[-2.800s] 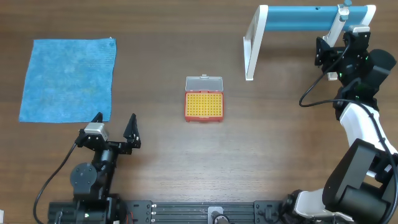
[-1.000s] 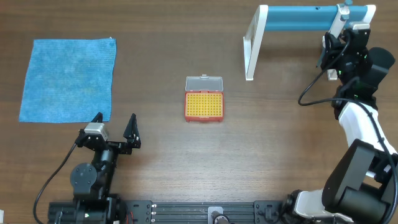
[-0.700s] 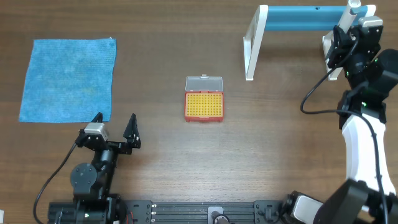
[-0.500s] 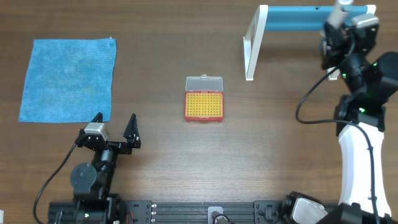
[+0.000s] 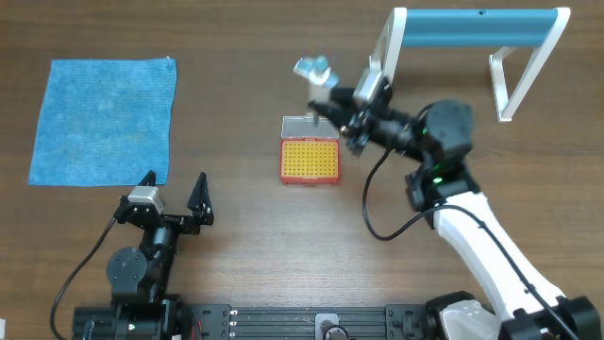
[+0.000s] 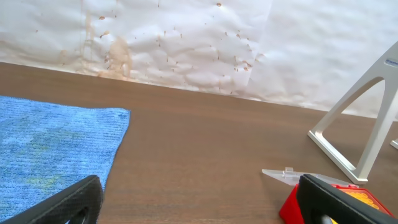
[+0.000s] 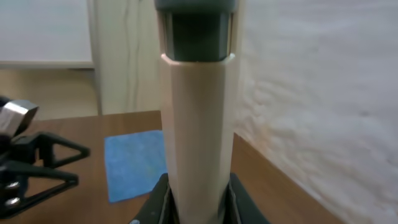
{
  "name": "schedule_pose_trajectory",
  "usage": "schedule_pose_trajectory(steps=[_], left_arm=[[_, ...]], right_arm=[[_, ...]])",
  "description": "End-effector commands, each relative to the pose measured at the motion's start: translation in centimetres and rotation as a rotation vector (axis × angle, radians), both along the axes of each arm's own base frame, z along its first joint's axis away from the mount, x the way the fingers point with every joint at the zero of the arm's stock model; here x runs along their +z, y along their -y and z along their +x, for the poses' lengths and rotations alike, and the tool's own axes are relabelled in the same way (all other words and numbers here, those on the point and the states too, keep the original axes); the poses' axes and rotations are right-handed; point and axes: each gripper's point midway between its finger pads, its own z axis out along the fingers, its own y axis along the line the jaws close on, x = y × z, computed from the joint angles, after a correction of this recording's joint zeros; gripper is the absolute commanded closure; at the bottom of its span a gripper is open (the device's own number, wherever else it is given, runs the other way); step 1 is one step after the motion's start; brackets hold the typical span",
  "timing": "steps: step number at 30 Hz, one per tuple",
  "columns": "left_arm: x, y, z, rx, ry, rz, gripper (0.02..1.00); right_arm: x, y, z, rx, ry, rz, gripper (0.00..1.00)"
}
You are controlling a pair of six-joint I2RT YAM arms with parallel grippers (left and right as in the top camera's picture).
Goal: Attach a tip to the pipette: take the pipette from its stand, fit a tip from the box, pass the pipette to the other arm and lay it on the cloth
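Pipette [image 5: 319,83] sits pinched in right gripper [image 5: 347,117] near tip box [image 5: 310,161] (left gripper [image 5: 176,183]: fingers spread).

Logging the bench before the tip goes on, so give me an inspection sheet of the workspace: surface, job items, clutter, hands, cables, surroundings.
Surface: wooden table, no spills seen.
Job's things: pipette off the stand, held near the open tip box; cloth flat, far left.
Clutter: nothing seen.
Hands: right hand shut on pipette; left hand open, near the cloth.
Cables: black cable loops beside the right arm.
Surroundings: white wall behind the table.
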Motion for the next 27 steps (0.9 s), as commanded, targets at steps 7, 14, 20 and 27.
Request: schedule_pose_trajectory(steps=[7, 14, 20, 27], left_arm=[[-0.1, -0.1, 0.0, 0.009, -0.004, -0.015, 0.02], [-0.1, -0.1, 0.0, 0.008, -0.004, -0.015, 0.02], [-0.1, -0.1, 0.0, 0.009, -0.004, -0.015, 0.02], [-0.1, -0.1, 0.0, 0.008, -0.004, -0.015, 0.023]], right_arm=[[-6.3, -1.7, -1.5, 0.115, -0.04, 0.018, 0.925], [-8.9, -2.0, -0.5, 0.114, -0.071, 0.01, 0.925], [-10.8, -2.2, 0.1, 0.112, -0.106, -0.001, 0.923], [-11.9, -2.2, 0.7, 0.094, -0.115, -0.009, 0.925]])
